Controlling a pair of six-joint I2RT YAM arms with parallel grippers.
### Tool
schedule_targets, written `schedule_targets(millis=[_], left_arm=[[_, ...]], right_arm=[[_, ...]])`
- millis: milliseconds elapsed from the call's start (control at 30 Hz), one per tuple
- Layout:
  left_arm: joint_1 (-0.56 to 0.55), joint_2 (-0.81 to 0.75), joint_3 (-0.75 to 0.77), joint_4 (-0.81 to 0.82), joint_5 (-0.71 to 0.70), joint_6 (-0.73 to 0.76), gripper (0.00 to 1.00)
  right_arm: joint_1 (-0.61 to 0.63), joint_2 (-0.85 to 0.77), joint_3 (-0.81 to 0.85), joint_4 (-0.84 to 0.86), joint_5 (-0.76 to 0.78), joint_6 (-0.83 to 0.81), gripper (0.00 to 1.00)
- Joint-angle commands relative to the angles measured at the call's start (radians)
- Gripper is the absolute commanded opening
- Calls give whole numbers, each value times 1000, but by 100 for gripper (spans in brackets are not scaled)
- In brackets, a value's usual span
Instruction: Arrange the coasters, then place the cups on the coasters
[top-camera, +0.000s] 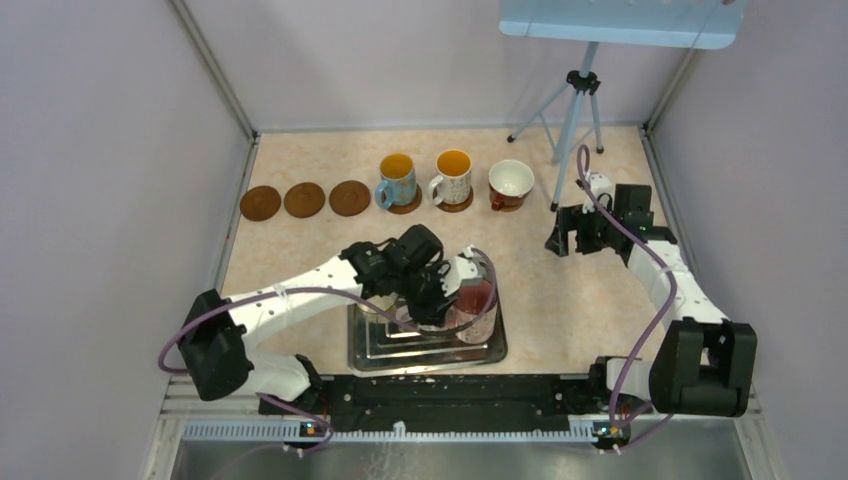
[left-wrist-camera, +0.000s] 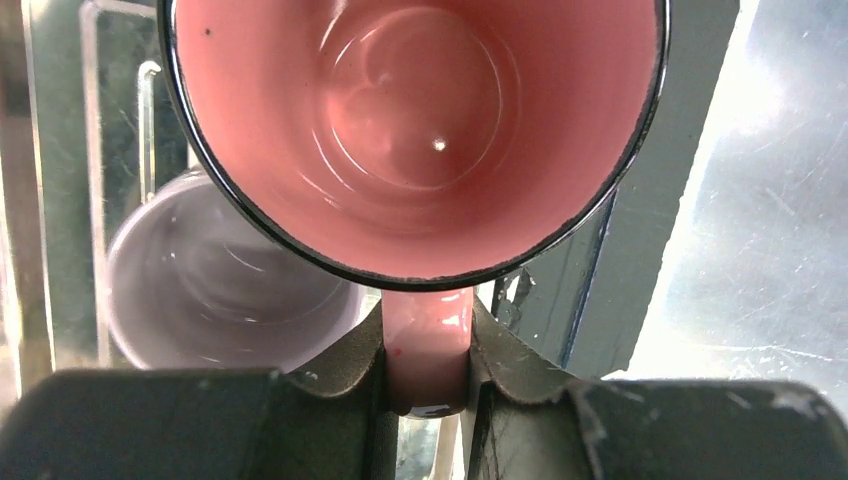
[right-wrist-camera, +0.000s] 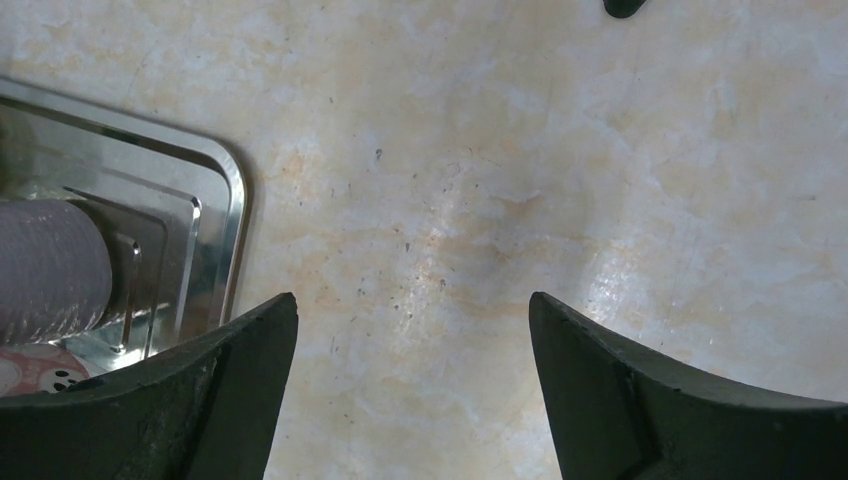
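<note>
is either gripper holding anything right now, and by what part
The left gripper is shut on the pink mug, pinching its handle between the two fingers. The right gripper is open and holds nothing.

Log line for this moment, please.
left gripper: shut on pink mug handle at tray | right gripper: open, empty | bare coasters: three

Pale walls (top-camera: 100, 150) — marbled beige table (top-camera: 560, 300), tripod (top-camera: 583, 82) behind
</note>
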Motion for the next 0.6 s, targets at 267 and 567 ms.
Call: schedule_targets(millis=[267,567], left_arm=[[138,-52,240,66,241,-80,0],[357,-51,412,41,118,-81,0]], right_arm=[[-9,-76,-31,66,-15,-11,84],[-9,-55,-12,63,-40,-5,84]])
